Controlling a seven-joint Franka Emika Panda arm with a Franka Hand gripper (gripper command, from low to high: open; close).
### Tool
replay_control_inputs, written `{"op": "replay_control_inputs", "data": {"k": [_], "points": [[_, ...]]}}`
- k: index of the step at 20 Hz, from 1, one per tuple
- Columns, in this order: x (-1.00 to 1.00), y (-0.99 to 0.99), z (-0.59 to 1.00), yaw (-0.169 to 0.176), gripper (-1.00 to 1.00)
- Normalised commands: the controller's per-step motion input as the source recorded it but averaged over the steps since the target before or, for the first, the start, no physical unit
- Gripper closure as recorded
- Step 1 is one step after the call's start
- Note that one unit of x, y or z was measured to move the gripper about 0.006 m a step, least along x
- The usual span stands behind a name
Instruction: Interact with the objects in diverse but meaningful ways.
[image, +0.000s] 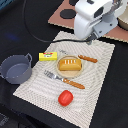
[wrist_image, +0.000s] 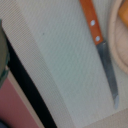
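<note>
The jaws are hidden under the arm's white housing (image: 95, 17), so I cannot tell how open they are. Below them lie the mat (image: 95, 65) and a knife (wrist_image: 100, 47). Near it sits the loaf (image: 69, 63); butter (image: 48, 56), pot (image: 16, 69) and tomato (image: 65, 97) lie farther off.

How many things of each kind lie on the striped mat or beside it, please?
Toy foods: 3 (bread loaf, butter block, tomato)
Cutlery: 2 (knife, fork)
Plates: 1 (plate)
Pots: 1 (pot)
Total: 7
</note>
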Motion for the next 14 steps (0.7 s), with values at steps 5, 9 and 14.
{"op": "replay_control_inputs", "data": {"k": [5, 9, 14], "points": [[-0.16, 0.72, 0.00, 0.070, -1.00], [-0.44, 0.67, 0.00, 0.050, -1.00], [-0.61, 0.60, 0.00, 0.044, -1.00]]}}
